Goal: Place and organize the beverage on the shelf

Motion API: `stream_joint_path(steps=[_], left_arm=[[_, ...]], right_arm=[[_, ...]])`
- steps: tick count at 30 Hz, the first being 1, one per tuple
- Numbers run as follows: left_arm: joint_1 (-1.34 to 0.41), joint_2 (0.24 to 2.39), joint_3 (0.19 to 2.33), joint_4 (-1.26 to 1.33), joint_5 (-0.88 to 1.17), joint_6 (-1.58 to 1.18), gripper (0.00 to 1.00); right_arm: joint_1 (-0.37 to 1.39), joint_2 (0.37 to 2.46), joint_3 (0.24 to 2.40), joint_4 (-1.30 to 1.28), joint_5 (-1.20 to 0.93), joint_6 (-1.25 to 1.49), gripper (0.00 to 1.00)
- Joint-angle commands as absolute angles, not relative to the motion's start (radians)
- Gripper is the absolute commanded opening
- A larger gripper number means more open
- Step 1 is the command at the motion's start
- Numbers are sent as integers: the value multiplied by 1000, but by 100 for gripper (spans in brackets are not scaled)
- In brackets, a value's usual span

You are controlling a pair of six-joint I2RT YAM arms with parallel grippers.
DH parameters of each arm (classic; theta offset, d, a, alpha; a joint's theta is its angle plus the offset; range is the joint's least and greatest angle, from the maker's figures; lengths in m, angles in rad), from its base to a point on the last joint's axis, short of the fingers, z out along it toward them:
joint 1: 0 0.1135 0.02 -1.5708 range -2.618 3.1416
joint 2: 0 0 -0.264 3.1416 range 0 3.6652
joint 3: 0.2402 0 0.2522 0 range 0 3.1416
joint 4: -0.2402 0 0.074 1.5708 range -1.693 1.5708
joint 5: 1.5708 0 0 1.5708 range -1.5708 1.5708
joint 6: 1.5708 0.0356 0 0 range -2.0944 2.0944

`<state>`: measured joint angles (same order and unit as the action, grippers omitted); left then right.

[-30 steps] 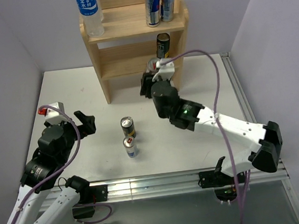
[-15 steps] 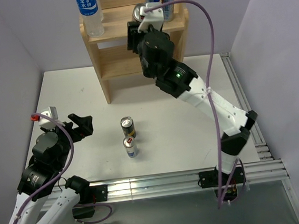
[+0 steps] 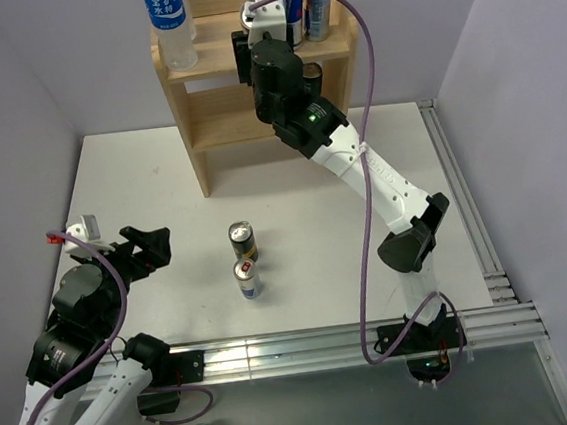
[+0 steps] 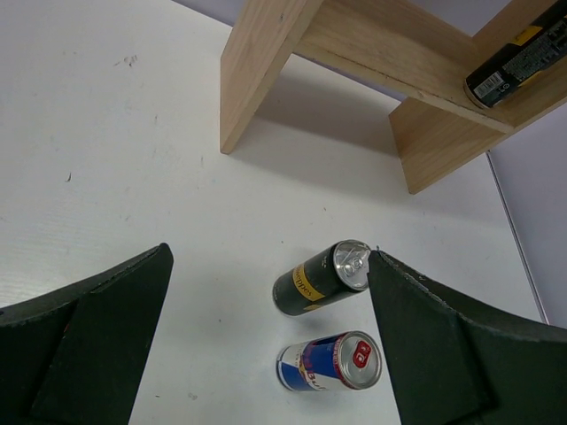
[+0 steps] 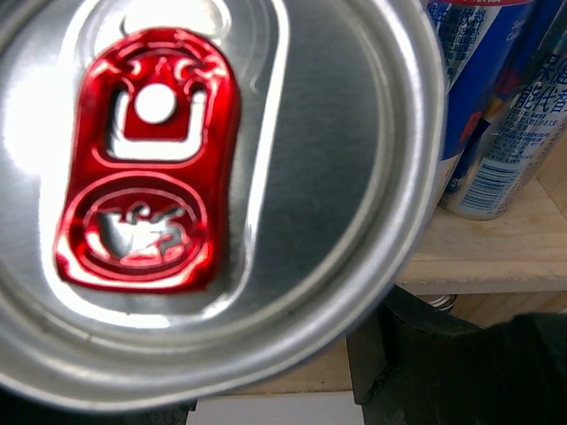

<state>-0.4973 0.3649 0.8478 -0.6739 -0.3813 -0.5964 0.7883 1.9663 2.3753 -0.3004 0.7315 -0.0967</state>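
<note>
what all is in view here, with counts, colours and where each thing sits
shelf: 1, light wood, far side of table
water bottles: 2, clear with blue label, top tier left
blue-silver pair: 2, top tier right
black can: 1, lower tier right
black-gold can: 1, table centre
blue table can: 1, just nearer than it
held can: 1, silver top, red tab, at top tier
table: 1, white
left gripper: black, open, over table left
right gripper: black, shut on held can
</note>
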Motion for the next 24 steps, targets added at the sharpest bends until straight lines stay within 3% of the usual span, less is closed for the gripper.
stream_joint_path(steps=[1,24], left_arm=[[-499,376,856,-667,-380,-607,99],[-499,452,845,-604,-374,-592,99]], right_arm=[[772,1945,2448,-204,710,-107,0],[710,2017,2419,-253,652,-2,0]])
